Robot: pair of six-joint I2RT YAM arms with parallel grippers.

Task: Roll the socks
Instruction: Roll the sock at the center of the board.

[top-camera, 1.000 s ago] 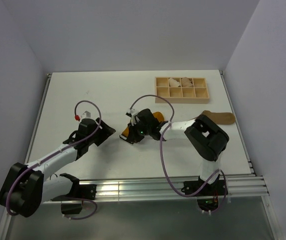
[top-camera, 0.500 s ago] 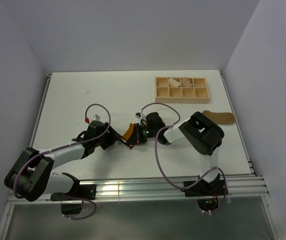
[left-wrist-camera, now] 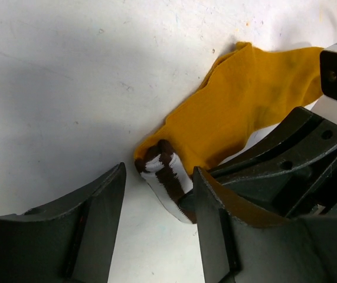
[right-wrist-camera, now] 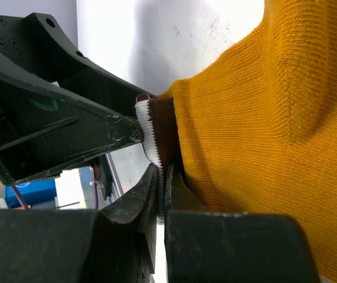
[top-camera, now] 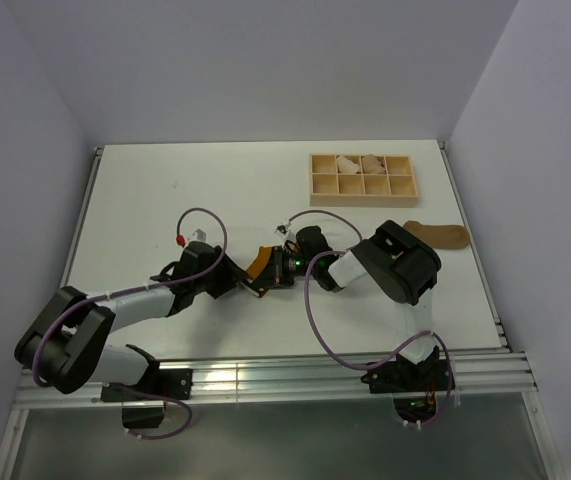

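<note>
near-left of wooden tray (top-camera: 363, 201): mustard sock (top-camera: 258, 262) lies flat, striped cuff (left-wrist-camera: 165, 171) pinched tight in right gripper (right-wrist-camera: 161, 177). left gripper (left-wrist-camera: 157, 177) jaws apart, straddling cuff. advise closing squarely on cuff so roll starts tight.

Left arm (top-camera: 130, 300): stretched low across the table, reaching the mustard sock (left-wrist-camera: 245, 106) from its left.
Left gripper (left-wrist-camera: 158, 177): jaws apart, straddling the sock's striped cuff.
Right arm (top-camera: 395, 262): folded, reaching in from the sock's right.
Right gripper (right-wrist-camera: 163, 177): jaws pinched tight on the cuff.
</note>
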